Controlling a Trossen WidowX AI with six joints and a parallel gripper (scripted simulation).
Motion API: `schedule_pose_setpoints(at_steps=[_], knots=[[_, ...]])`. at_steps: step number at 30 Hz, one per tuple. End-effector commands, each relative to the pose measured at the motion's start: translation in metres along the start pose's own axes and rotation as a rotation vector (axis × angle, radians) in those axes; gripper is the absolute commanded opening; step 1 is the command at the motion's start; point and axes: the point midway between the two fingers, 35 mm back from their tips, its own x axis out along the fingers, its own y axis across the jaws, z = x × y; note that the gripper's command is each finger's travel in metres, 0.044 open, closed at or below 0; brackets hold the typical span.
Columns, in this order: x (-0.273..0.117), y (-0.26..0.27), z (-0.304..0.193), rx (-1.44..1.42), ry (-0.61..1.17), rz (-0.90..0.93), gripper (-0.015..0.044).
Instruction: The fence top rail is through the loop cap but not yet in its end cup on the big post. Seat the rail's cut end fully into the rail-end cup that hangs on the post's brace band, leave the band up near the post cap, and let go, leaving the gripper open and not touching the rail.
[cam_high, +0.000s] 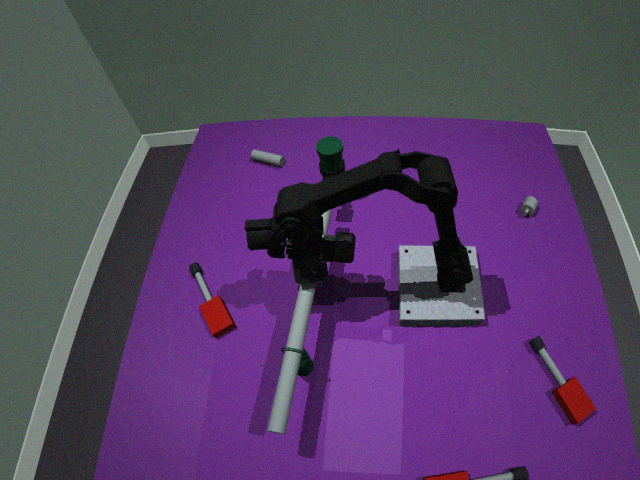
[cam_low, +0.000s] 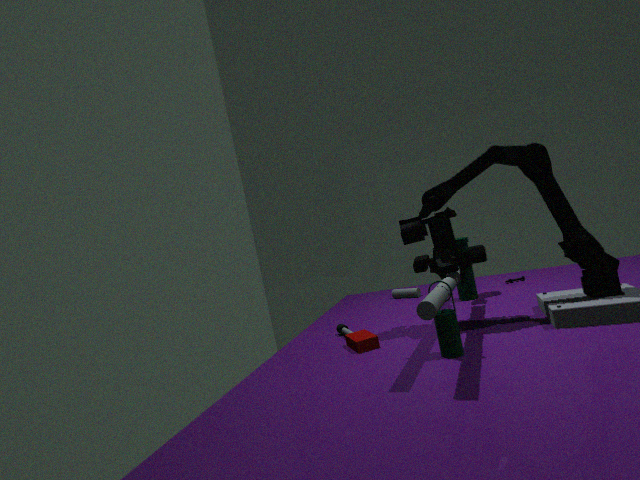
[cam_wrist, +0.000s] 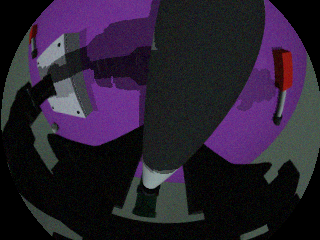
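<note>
My gripper (cam_high: 308, 283) (cam_low: 445, 274) grips the top rail (cam_high: 292, 338) (cam_low: 439, 296) (cam_wrist: 156, 176) between loop cap (cam_high: 293, 350) (cam_low: 440, 283) and big post (cam_high: 330, 155) (cam_low: 467, 279) (cam_wrist: 145, 204), presumably to steer its cut end; cup contact unclear.

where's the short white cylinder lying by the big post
In the top view, the short white cylinder lies near the far edge, just left of the big green post.

Workshop-like test area: robot arm (cam_high: 361, 180) (cam_low: 558, 201) bolted to pale base plate (cam_high: 439, 316) (cam_low: 594, 316) (cam_wrist: 80, 95), plain grey-green walls (cam_high: 361, 62) (cam_low: 310, 129), red-headed tools (cam_high: 217, 315) (cam_low: 362, 341) (cam_wrist: 283, 70) lay away from the fingers.
</note>
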Motion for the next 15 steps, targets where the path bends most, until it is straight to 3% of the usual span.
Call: schedule_pose_setpoints(at_steps=[1,15], knots=[[-0.0038,-0.002,-0.0037,-0.001,0.004,-0.005,0.0],[-0.0052,-0.0038,-0.0103,-0.002,0.004,-0.004,0.0]])
